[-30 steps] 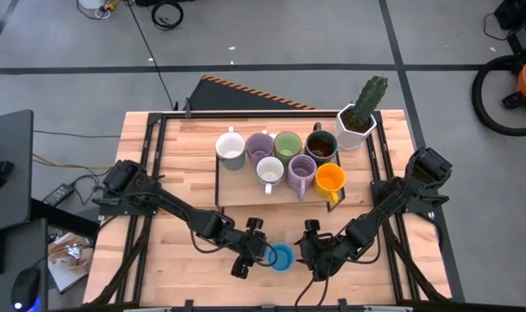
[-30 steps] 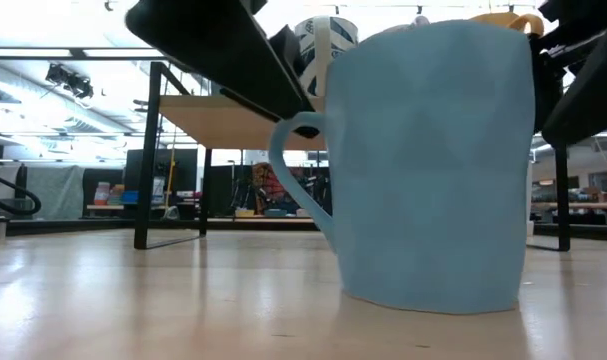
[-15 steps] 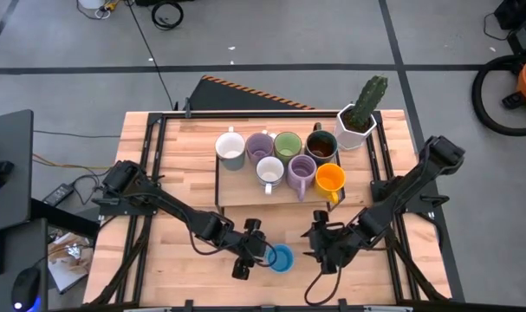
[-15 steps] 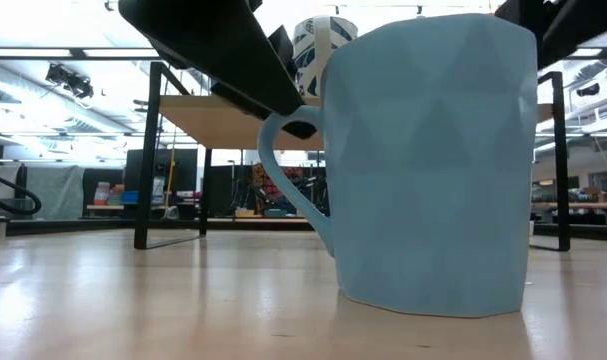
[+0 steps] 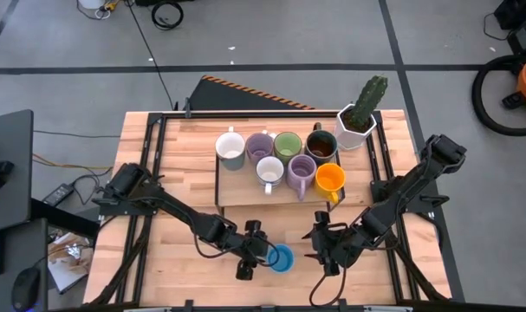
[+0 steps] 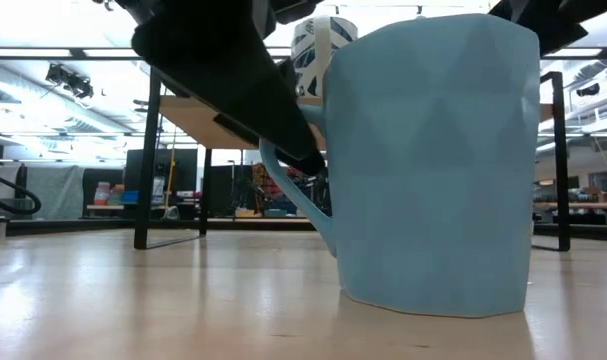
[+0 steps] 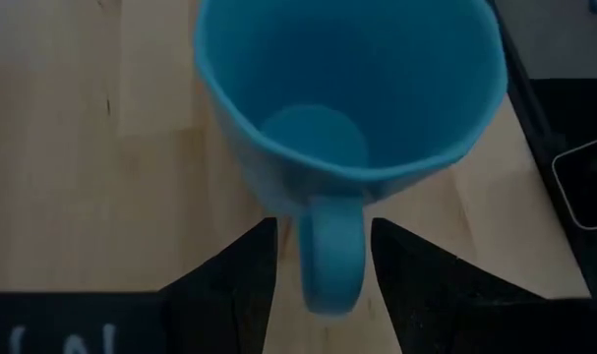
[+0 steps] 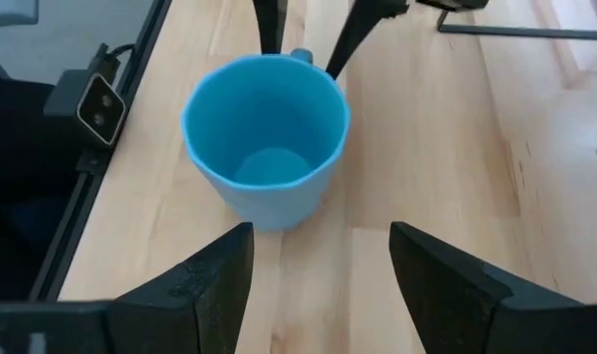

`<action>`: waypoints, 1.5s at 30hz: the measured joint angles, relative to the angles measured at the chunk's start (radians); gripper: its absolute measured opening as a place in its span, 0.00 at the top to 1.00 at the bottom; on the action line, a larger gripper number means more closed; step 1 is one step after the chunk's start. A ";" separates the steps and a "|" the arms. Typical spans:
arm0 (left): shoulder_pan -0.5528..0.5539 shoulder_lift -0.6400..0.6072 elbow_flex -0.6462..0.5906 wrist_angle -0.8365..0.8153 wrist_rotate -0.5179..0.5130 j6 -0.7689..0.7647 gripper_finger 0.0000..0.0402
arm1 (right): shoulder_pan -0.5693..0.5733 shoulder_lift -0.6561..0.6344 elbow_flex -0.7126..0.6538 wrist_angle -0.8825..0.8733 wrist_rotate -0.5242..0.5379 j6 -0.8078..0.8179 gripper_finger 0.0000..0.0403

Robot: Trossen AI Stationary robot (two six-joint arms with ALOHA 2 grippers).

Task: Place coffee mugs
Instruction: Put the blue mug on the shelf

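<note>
The blue mug (image 5: 282, 257) stands upright on the table near its near edge, with its handle (image 7: 332, 258) pointing toward the table's left. My left gripper (image 5: 259, 252) is open, one finger on each side of that handle. My right gripper (image 5: 320, 247) is open and stands clear of the mug on its right side; in its wrist view the mug (image 8: 266, 138) lies ahead of the spread fingers. Seven other mugs sit on the raised wooden shelf (image 5: 245, 186): white (image 5: 230, 149), lilac (image 5: 260, 146), green (image 5: 287, 144), dark brown (image 5: 321, 143), white (image 5: 269, 171), lilac (image 5: 301, 176), orange (image 5: 330, 178). My left gripper comes slanting down from the table's left, and its fingers (image 7: 249, 258) flank the blue mug's handle (image 7: 328, 226) close on both sides. I cannot tell whether they touch it. The mug rests on its base on the table.
The white faceted pot with a cactus (image 5: 356, 126) stands at the shelf's far right corner. The shelf's black legs (image 6: 143, 150) rise behind the blue mug. Bare wood lies left of the shelf (image 5: 180, 165) and along the near edge.
My right gripper has risen beside the blue mug. The mug has shifted slightly on the table and stays upright. My left gripper has come lower, to the height of the handle.
</note>
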 joint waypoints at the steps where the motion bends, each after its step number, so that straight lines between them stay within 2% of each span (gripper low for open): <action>1: 0.001 0.000 0.000 0.000 -0.001 0.000 0.57 | 0.000 0.000 0.000 -0.003 0.000 0.000 0.39; 11: 0.004 0.000 0.000 0.005 0.000 -0.003 0.59 | 0.003 0.000 0.000 -0.011 -0.003 0.006 0.39; 23: 0.004 0.000 0.000 -0.001 0.003 -0.098 0.86 | 0.015 0.000 0.000 -0.035 -0.035 0.007 0.39; 45: -0.003 -0.042 0.000 -0.109 -0.016 -0.104 0.87 | 0.003 0.000 0.000 -0.020 -0.026 -0.023 0.39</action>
